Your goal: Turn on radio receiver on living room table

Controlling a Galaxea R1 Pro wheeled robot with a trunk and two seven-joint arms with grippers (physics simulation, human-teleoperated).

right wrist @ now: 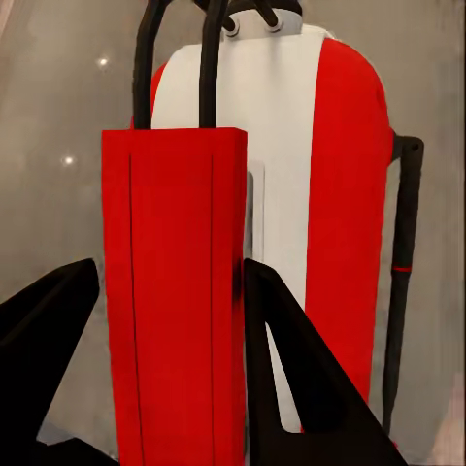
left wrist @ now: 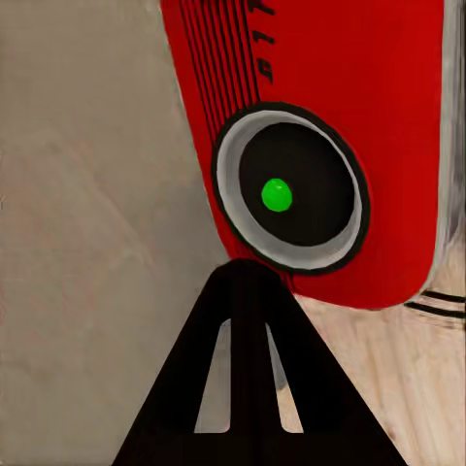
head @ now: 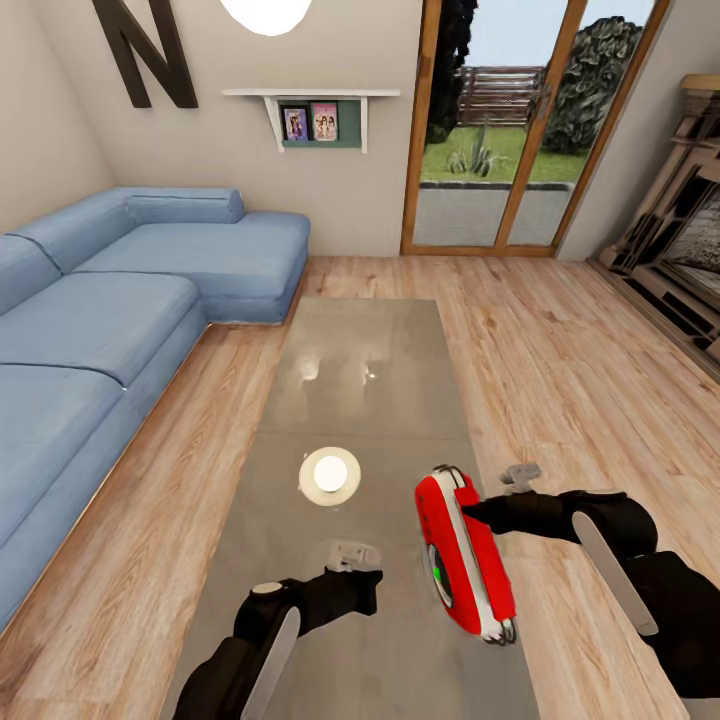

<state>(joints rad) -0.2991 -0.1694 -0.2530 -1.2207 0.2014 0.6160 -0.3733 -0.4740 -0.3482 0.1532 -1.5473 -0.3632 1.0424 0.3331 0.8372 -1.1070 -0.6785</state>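
The red radio receiver (head: 468, 565) stands on edge at the near right rim of the long glossy table (head: 360, 370). Its round dark dial (left wrist: 286, 194) shows a green dot in the middle. My left gripper (head: 372, 580) is shut, and its joined tip (left wrist: 248, 272) points at the dial's lower rim, very close to it. My right gripper (head: 470, 513) comes in from the right side. Its two fingers (right wrist: 291, 369) clamp a red slab of the radio (right wrist: 175, 291) between them. The thin black antenna (right wrist: 403, 243) runs along the radio's side.
A blue sectional sofa (head: 100, 320) lines the left. Light wood floor (head: 560, 350) lies right of the table, with a fireplace (head: 690, 250) at the far right. Glass doors (head: 500, 130) and a wall shelf (head: 315, 120) are at the back. A lamp reflection (head: 330, 475) glows on the tabletop.
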